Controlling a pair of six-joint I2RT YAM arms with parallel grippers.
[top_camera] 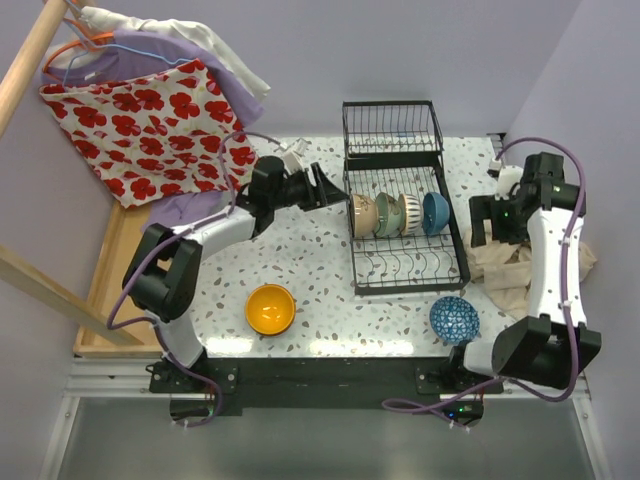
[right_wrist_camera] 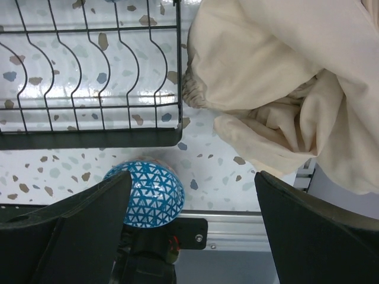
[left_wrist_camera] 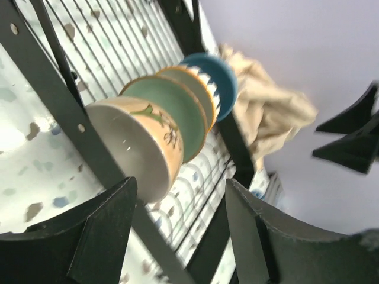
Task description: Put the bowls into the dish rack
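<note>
Release of a bowl into the rack (top_camera: 405, 265), judged the step in hand. Four bowls stand on edge in a row across the rack's middle, right of centre in the top view: the end bowl (left_wrist_camera: 137, 148), peach with a brown sprig, then a green bowl (top_camera: 386, 214), a cream bowl (top_camera: 408, 212) and a blue bowl (top_camera: 435, 211). Two are not yet loaded. The orange bowl (top_camera: 270, 308) sits on the table (top_camera: 320, 260) at lower centre-left, and the patterned bowl (right_wrist_camera: 148, 195) lies just below the rack's lower right corner. The left gripper (top_camera: 333, 190) lies at the rack's left rim, beside the end bowl. Its jaws stand apart and hold nothing, though whether the finger (left_wrist_camera: 89, 236) at lower left of the wrist view grazes that bowl cannot be told. To finish well, the jaws should clear the bowl on both sides. The gripper should then back off toward frame left without tipping the row or snagging the wire. The left arm reaches from its base at lower left upward, elbow bent, forearm running right toward the rack. The right arm rises folded along the right edge. The right gripper (right_wrist_camera: 192, 177) is wide and empty, above the table between the patterned bowl and a cloth (right_wrist_camera: 284, 89).
</note>
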